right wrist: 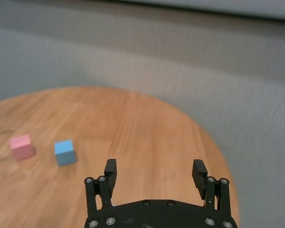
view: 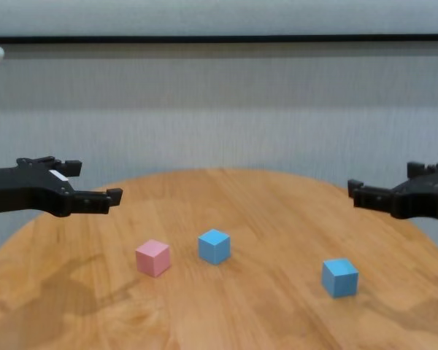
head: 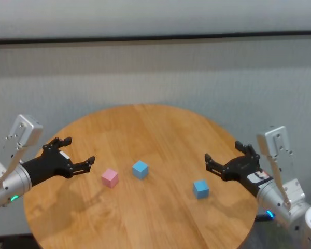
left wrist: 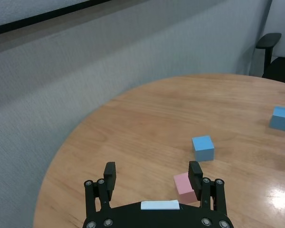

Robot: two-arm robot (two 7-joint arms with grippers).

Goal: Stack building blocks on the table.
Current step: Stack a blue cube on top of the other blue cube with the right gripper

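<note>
Three cubes lie apart on the round wooden table [head: 145, 124]. The pink block [head: 110, 177] is left of centre, one light blue block [head: 140, 169] sits just right of it, and the other light blue block [head: 200, 189] lies further right. My left gripper [head: 80, 151] hovers open and empty above the table, left of the pink block [left wrist: 183, 186]. My right gripper [head: 223, 154] hovers open and empty just right of the right blue block [view: 339, 277]. The right wrist view shows the pink block [right wrist: 22, 146] and the middle blue block [right wrist: 65, 152] to the left of the right gripper [right wrist: 155, 170].
A grey wall runs behind the table. A black chair [left wrist: 268, 40] stands beyond the table's far side in the left wrist view. Bare wood lies in front of and behind the blocks.
</note>
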